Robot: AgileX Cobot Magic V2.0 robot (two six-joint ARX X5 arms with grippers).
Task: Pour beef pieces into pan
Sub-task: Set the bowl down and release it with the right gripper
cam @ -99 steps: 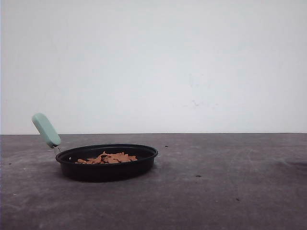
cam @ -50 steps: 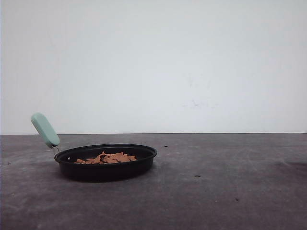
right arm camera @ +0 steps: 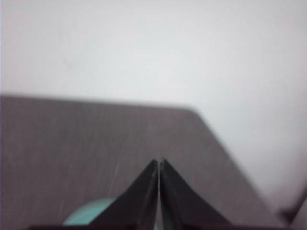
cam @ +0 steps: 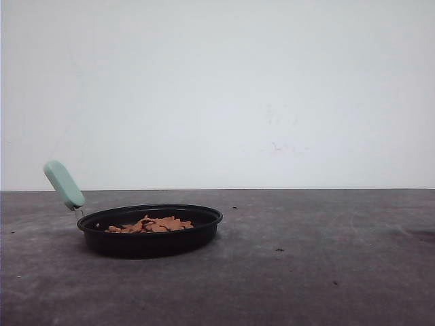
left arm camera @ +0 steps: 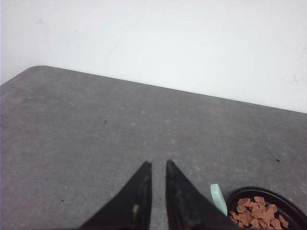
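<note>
Plain white wall behind, dark grey table [cam: 326, 272] out front, and the pan [cam: 151, 231] sits on the table's left half with its mint-green handle [cam: 64, 185] angled up and away to the left. Look inside: the beef pieces [cam: 151, 224] lie in a low heap on the pan's floor, so by the look of it the pour itself is done. From the left wrist view the left gripper [left arm camera: 158, 165] hangs above bare table, jaws nearly together with a thin slit between the tips and nothing in them; the pan [left arm camera: 268, 211] and its beef pieces [left arm camera: 256, 215] peek in at the corner, handle [left arm camera: 218, 199] just beside the finger. Over on the right wrist view, blurred, the right gripper [right arm camera: 159, 162] is pinched closed on nothing, with a teal-green rounded shape [right arm camera: 88, 215] under it that I can't identify for certain. Handling call: those chunks look light, loose and easily scattered, so any move of the pan wants a level, slow carry, and the handle is the obvious place to grasp, though its thin stem may flex.
</note>
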